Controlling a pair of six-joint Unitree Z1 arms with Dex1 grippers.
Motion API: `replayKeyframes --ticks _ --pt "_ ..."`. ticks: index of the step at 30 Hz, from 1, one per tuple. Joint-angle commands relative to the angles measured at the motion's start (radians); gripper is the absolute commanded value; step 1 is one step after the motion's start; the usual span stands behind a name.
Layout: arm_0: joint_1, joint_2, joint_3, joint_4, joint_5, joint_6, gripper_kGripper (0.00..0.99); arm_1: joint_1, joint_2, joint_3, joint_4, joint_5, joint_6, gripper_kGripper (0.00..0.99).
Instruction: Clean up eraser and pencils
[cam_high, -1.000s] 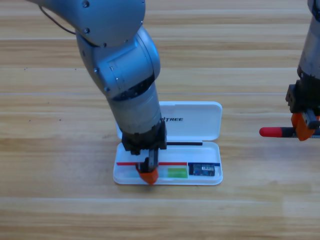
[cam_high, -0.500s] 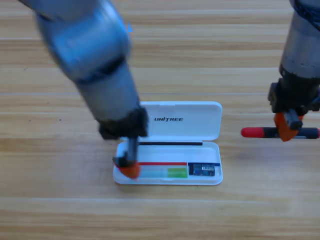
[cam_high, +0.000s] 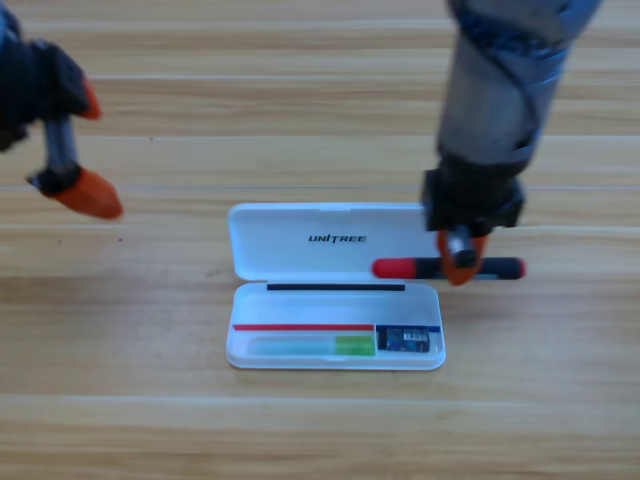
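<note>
Red-capped pencil in transit to case

Right gripper (cam_high: 460, 262) is carrying the red-capped pencil (cam_high: 447, 268) level over the open case (cam_high: 240, 352), jaws clamped mid-shaft so it can drop in lengthwise. Green pencil (cam_high: 312, 346) and eraser (cam_high: 405, 339) are lying inside the tray. Left gripper (cam_high: 68, 178) is moving up and away at the left edge, jaws apart

green pencil (cam_high: 312, 346) and eraser (cam_high: 407, 339) are lying flat in the case's tray; red-capped black pencil (cam_high: 447, 268) is hanging level over the lid's right edge.

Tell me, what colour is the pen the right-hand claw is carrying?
Black body with a red cap: the pen, held by the right gripper, in the high view.
</note>
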Motion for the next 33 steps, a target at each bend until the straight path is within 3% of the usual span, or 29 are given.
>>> replayKeyframes --ticks 1,12,28,29,32,33 --pt "0.17 -0.056 0.047 -0.018 -0.052 0.023 0.99 0.076 0.178 -0.13 0.046 -0.001 0.017 0.0" --pt "0.261 -0.064 0.11 -0.078 -0.098 0.054 0.989 0.096 0.337 -0.34 0.083 -0.034 0.035 0.0" --pt "0.285 -0.064 0.234 -0.248 -0.111 0.064 0.99 0.096 0.357 -0.365 0.083 -0.054 0.044 0.0" --pt "0.285 -0.064 0.237 -0.253 -0.111 0.064 0.989 0.096 0.357 -0.365 0.083 -0.054 0.046 0.133" --pt "0.285 -0.061 0.245 -0.27 -0.118 0.064 0.986 0.096 0.356 -0.363 0.083 -0.059 0.057 0.699" --pt "0.285 -0.059 0.249 -0.277 -0.118 0.064 0.986 0.096 0.354 -0.363 0.083 -0.061 0.061 0.815"
